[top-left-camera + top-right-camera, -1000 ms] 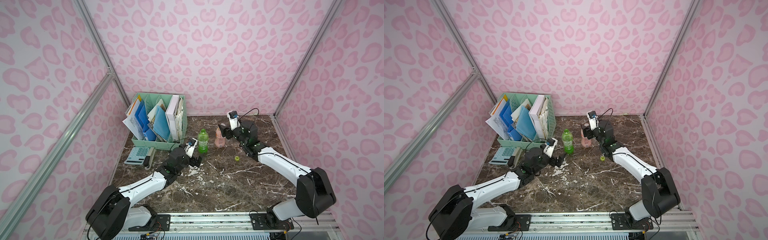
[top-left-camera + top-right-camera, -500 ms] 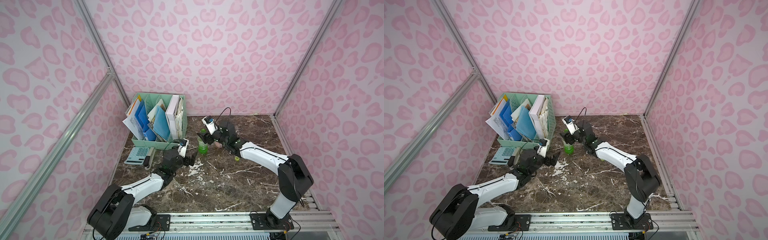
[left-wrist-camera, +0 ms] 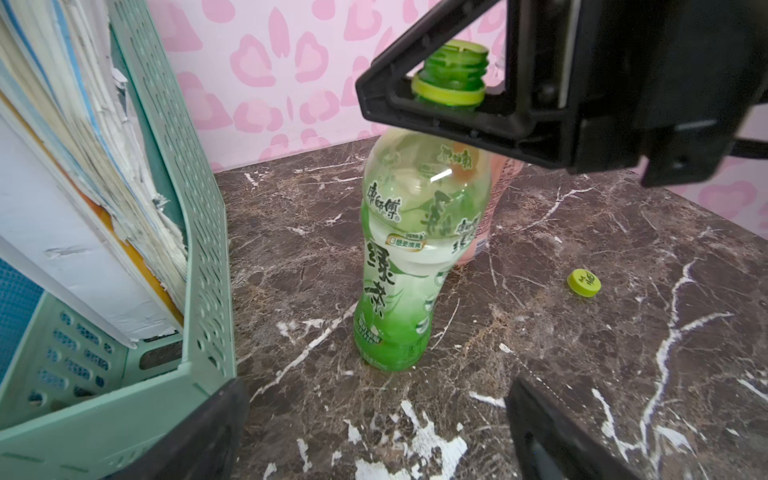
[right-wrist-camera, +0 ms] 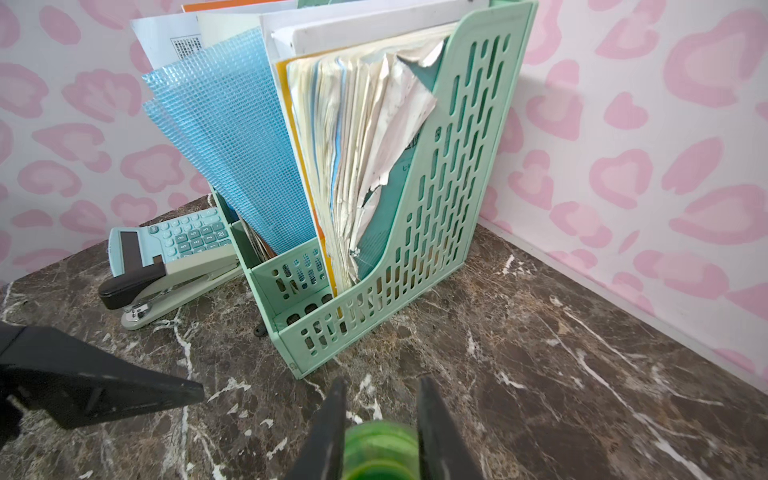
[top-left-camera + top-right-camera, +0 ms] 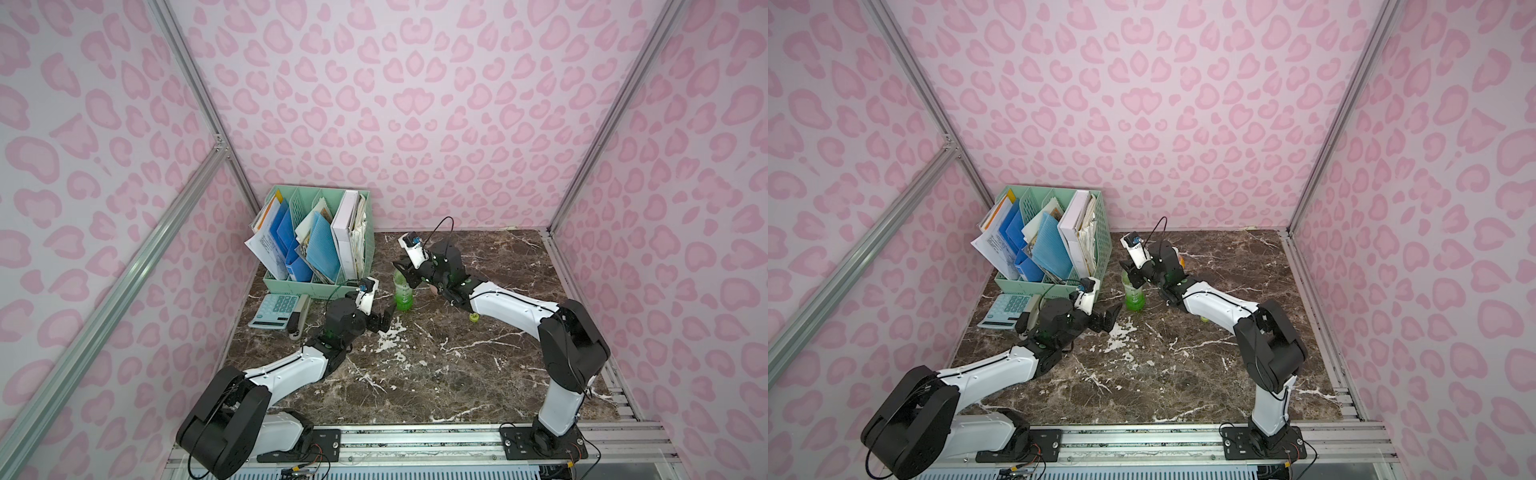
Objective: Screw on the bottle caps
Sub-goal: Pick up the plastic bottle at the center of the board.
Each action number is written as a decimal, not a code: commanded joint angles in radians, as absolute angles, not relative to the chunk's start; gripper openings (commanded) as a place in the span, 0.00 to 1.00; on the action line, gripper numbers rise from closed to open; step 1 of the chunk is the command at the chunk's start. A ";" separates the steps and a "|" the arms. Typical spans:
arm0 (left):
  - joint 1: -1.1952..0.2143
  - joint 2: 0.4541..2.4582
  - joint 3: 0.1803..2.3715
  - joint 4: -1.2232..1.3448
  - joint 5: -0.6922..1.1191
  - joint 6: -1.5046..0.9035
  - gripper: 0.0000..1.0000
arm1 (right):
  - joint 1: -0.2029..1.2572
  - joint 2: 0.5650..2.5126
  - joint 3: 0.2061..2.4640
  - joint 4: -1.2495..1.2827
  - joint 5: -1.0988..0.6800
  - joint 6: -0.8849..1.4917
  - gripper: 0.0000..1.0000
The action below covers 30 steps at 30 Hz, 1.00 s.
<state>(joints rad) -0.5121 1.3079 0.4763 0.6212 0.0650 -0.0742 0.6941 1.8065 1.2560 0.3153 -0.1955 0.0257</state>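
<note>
Our right hand [image 4: 381,399] clamps the green bottle [image 3: 409,249] at its bare neck. Our left hand [image 5: 384,319] gapes wide near it. The cap [image 3: 584,282] lies apart on the bench [image 3: 623,353].

Tall btl [image 5: 404,295] upright, centre; loose cap [image 5: 473,318] R of it; file rack [image 5: 291,285] behind-L.

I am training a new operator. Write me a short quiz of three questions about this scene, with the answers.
1. Fill in: the yellow-green cap lies on the ____.
2. True or false: the green bottle already wears a cap.
3. The right end effector is shut on: A) the green bottle's neck B) the yellow-green cap C) nothing.
Key: 1 table; 2 false; 3 A.
</note>
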 commanded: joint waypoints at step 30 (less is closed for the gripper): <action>-0.670 1.682 0.390 1.413 0.343 0.163 0.93 | 0.927 1.372 0.732 0.408 0.256 0.376 0.10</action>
